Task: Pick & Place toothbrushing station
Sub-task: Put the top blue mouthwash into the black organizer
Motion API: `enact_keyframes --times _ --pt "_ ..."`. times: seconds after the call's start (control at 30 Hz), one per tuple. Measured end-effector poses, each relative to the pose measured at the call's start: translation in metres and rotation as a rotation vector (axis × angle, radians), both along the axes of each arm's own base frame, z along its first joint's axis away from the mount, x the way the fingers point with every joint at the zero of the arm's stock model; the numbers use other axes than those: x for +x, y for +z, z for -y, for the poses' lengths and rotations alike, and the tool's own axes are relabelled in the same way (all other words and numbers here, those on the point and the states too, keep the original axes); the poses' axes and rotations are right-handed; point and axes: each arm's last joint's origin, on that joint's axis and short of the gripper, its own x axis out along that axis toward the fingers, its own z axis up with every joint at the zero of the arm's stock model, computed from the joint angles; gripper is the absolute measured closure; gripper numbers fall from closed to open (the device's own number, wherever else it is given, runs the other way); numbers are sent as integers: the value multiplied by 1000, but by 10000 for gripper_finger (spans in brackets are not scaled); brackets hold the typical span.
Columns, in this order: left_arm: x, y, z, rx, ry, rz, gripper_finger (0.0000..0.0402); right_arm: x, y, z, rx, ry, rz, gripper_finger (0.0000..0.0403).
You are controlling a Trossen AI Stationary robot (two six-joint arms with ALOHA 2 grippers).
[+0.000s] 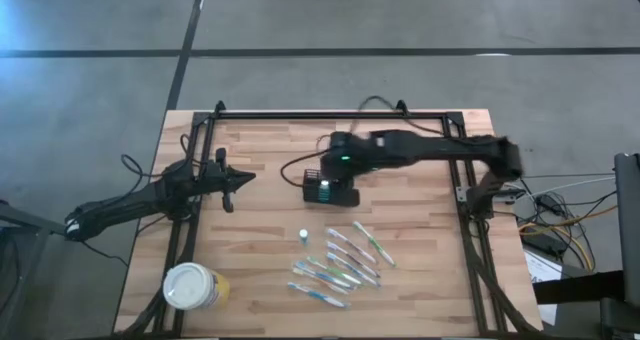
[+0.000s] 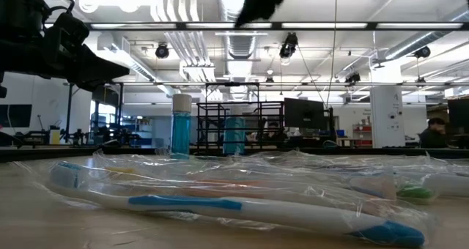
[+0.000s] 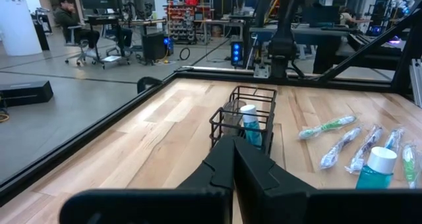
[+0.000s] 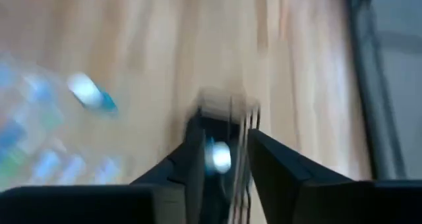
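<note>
A light butcher-block wooden table [image 1: 270, 160] with a black metal frame fills the centre of the overhead frame, on a grey concrete floor. Just right of centre stands the toothbrushing station [image 1: 331, 188], a small black wire-mesh basket with see-through sides; the left wrist view shows a teal bottle with a white cap [image 3: 250, 123] upright inside it. The right gripper [image 1: 334, 176] reaches in from the upper right and hangs directly over the basket, its 2 dark fingers well above the wire rim. The left gripper [image 1: 232, 183] waits at the middle left of the overhead frame, well apart from the basket, its 2 fingers pressed together on nothing. Below the basket, in the lower centre, a scatter of toothbrushes [image 1: 340, 263] lies in crinkled clear plastic wrappers, with white handles and blue or green accents. A second small teal bottle with a white cap [image 1: 303, 236] stands between the basket and the toothbrushes. In the lower left corner sits a round yellowish tub with a white lid [image 1: 194, 287]. From table height, the wrapped toothbrushes block most of the foreground.
</note>
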Motion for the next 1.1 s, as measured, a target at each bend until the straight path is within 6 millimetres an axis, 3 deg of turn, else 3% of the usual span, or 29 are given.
enact_keyframes --times 0.13,0.27,0.4,0.53,0.7,0.87,1.1 --pt "0 0 0 0 0 -1 396 -40 51 -15 -9 49 269 339" --pt "0 0 0 -2 0 -3 396 -86 71 -24 -9 74 418 373" --pt "0 -1 0 -4 1 -8 396 -127 65 -30 22 100 595 393" --pt "0 0 0 -2 1 0 396 -145 35 -23 31 11 587 394" --pt "0 0 0 -3 1 1 396 -131 -13 -15 54 -94 461 394" --pt "0 0 0 -1 13 -1 396 -96 -54 -11 61 -131 329 394" --pt "0 -1 -1 -4 23 -13 396 -37 -82 -7 -26 -185 180 394"
